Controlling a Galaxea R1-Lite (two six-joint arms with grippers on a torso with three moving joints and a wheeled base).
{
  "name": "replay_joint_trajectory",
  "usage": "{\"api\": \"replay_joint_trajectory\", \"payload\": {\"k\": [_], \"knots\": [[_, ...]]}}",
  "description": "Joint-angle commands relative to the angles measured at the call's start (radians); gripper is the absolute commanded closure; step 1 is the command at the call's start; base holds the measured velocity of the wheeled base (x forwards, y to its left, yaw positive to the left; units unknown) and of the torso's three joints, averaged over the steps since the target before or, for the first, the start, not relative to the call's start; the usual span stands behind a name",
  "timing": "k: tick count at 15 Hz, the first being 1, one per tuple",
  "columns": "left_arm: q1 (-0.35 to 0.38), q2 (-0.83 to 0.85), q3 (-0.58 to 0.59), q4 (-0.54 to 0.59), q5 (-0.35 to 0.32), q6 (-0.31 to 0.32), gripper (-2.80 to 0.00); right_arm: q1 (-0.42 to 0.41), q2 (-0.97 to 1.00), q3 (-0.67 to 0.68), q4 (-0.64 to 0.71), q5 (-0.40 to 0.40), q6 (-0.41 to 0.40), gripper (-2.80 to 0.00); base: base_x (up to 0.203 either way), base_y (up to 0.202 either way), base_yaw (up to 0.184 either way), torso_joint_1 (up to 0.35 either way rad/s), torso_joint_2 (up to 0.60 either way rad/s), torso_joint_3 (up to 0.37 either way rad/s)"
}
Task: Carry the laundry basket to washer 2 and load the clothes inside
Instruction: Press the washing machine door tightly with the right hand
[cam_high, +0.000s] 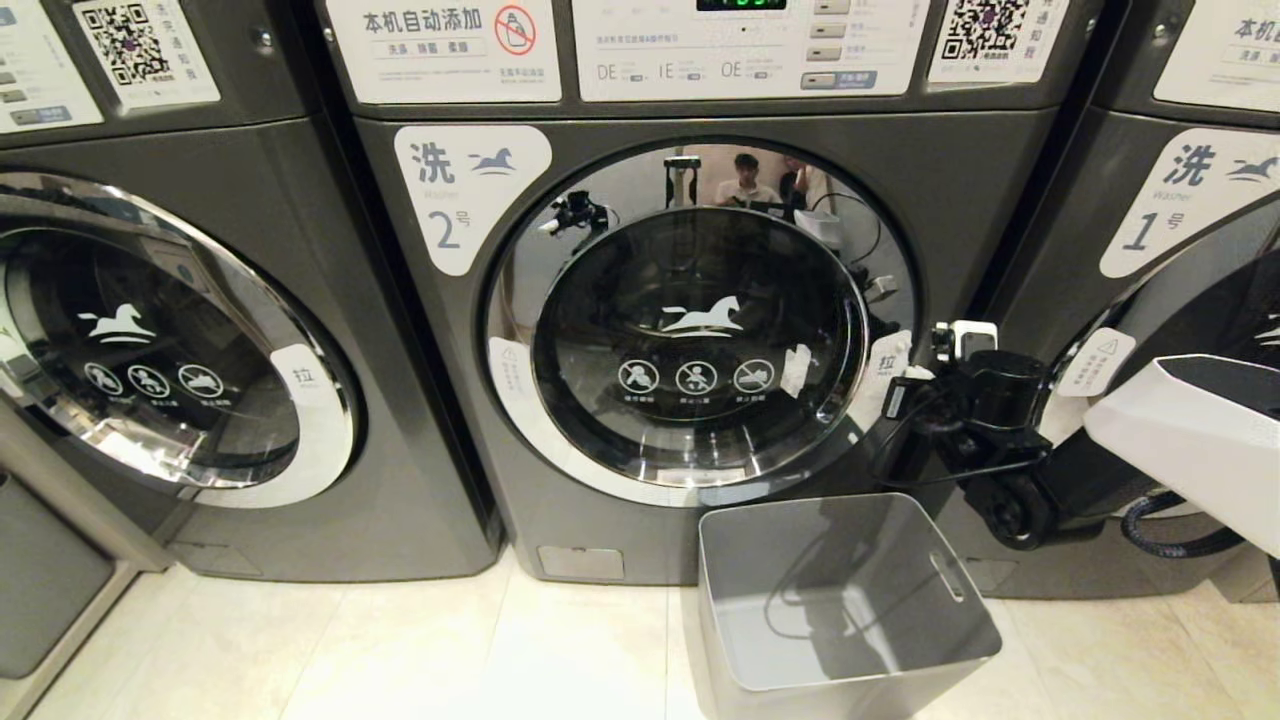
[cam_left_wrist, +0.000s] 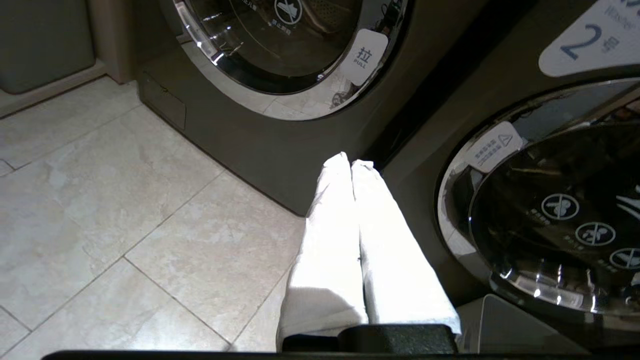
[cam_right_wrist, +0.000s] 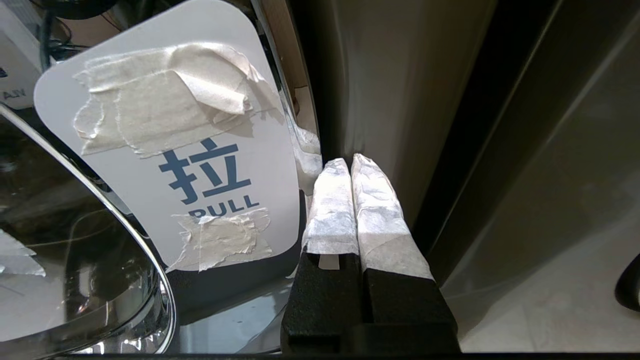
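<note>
Below washer 2's door (cam_high: 690, 330), laundry basket (cam_high: 850, 640) upright, mouth up.

Washer 2 (cam_high: 690, 330) stands between two other washers, its door (cam_high: 700, 345) closed. The laundry basket (cam_high: 845, 610) sits on the floor (cam_high: 400, 650) directly before washer 2, toward its right side (nothing visible inside). The right gripper (cam_right_wrist: 350, 162) is at the door's right edge, just beside the pull label (cam_right_wrist: 200, 165)
</note>
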Motion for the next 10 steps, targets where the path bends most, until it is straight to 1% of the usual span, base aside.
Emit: {"api": "replay_joint_trajectory", "payload": {"k": [1, 2, 4, 5, 6, 8, 10], "knots": [[0.0, -0.048, 0.027, 0.003, -0.068, 0.024, 0.0, 0.002, 0.013, -0.003, -0.006, 0.025, 0.003, 0.0, 0.0, 0.0, 0.0, 0.0, 0.0, 0.0], [0.0, -0.058, 0.037, 0.009, -0.101, 0.077, 0.0, 0.001, 0.014, -0.001, -0.006, 0.04, 0.005, 0.0, 0.0, 0.0, 0.0, 0.0, 0.0, 0.0], [0.0, -0.074, 0.083, 0.009, -0.192, 0.235, 0.0, -0.001, 0.024, -0.009, -0.006, 0.056, 0.006, 0.0, 0.0, 0.0, 0.0, 0.0, 0.0, 0.0], [0.0, -0.078, 0.112, 0.008, -0.249, 0.32, 0.0, -0.001, 0.024, -0.01, -0.006, 0.063, 0.006, 0.0, 0.0, 0.0, 0.0, 0.0, 0.0, 0.0], [-0.001, -0.077, 0.131, 0.005, -0.297, 0.381, 0.0, 0.0, 0.018, -0.002, -0.006, 0.074, 0.006, 0.0, 0.0, 0.0, 0.0, 0.0, 0.0, 0.0], [-0.002, -0.051, 0.145, 0.006, -0.366, 0.397, 0.0, 0.001, 0.002, 0.002, -0.006, 0.087, 0.008, 0.0, 0.0, 0.0, 0.0, 0.0, 0.0, 0.0], [-0.007, -0.062, 0.194, 0.002, -0.416, 0.403, 0.0, 0.004, -0.012, 0.004, -0.006, 0.106, 0.008, 0.0, 0.0, 0.0, 0.0, 0.0, 0.0, 0.0]]}}
